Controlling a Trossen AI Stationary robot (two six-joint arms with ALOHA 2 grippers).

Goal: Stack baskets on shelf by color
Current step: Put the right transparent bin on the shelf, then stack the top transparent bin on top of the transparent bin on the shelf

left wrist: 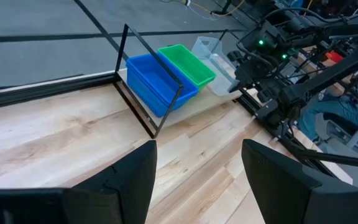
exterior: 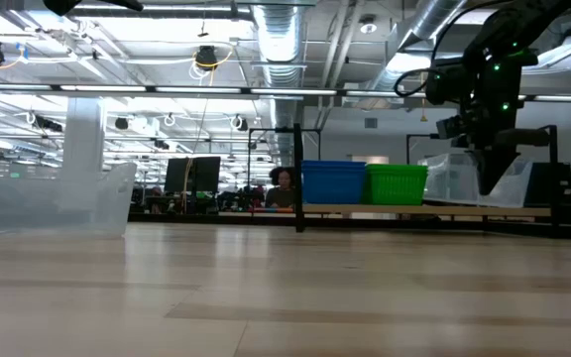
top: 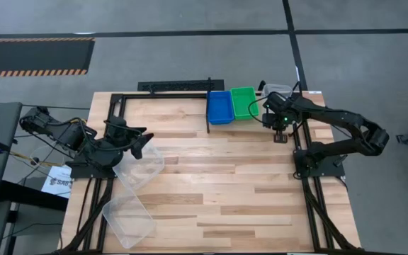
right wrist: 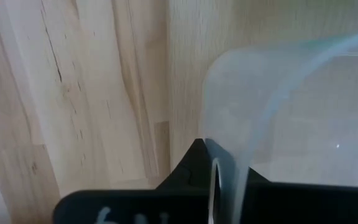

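The right gripper (top: 278, 132) pinches the rim of a clear see-through plastic basket (right wrist: 297, 112) at the light-wood shelf's (exterior: 424, 209) right end, beside the green plastic basket (top: 244, 103) and blue plastic basket (top: 219, 106). The left gripper (top: 142, 142) gapes empty near the tabletop's (top: 218, 191) left edge, by 2 more clear baskets (top: 139, 167).

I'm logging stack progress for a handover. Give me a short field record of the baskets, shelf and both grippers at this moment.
shelf: light-wood panel with black rails, at the table's far right
blue basket: on the shelf
green basket: on the shelf, right of the blue basket, touching it
clear basket at shelf: its wall pinched by the right gripper, right of the green basket
clear baskets on table: two, and, by the left arm
left gripper: open, empty, over the table's left side
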